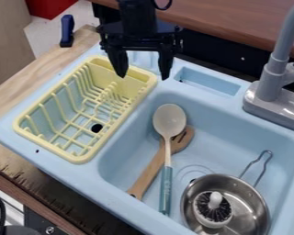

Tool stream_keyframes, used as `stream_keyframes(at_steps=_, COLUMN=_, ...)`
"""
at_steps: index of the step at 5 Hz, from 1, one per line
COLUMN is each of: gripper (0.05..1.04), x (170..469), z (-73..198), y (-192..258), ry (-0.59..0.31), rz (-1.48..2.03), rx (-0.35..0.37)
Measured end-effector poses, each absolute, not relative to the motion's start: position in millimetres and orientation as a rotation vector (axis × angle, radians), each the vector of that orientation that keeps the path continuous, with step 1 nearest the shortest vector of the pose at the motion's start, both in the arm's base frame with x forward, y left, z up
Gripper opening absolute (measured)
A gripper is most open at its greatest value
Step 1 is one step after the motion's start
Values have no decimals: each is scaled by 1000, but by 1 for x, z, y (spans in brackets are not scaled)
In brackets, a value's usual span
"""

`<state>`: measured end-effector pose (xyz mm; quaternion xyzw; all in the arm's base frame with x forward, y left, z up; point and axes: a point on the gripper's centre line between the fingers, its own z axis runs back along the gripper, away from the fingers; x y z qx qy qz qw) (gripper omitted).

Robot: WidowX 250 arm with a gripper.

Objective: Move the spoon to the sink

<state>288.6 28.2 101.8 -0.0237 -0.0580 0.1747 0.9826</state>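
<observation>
Item one, spoon [170, 120]: located within the sink [235, 137], pale bowl towards the back wall, teal handle running to the front. It lies across the slotted wooden spatula [150, 172]; that crossing probably props part of it off the basin floor. Resting lengthwise from back to front, it appears supported without the claw's help.

Item two, claw [143, 76]: open, fingers spread and pointing down, nothing gripped. It hangs at the back of the sink unit, near the rear corner of the yellow dish rack [85, 158] and well apart from the spoon. That stance, in my judgement, suits clearance: utensils and rack walls are out of its way.

Item three, saucepan [254, 197]: set at the front of the basin, to the right of the spoon in the view, with the round scrub brush [214, 209] standing inside it, knob up. The pan wall serves to contain the brush.

Finding: the placement asked for appears met, and no further grasp seems called for. Risk noted: a knock to the spatula could roll or slide the spoon, though the basin walls should retain it.
</observation>
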Motion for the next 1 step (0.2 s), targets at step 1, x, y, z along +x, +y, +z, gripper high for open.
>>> stream_keyframes(at_steps=1, gripper=1001, x=291, z=102, y=27, ry=-132, rz=341, rx=-50)
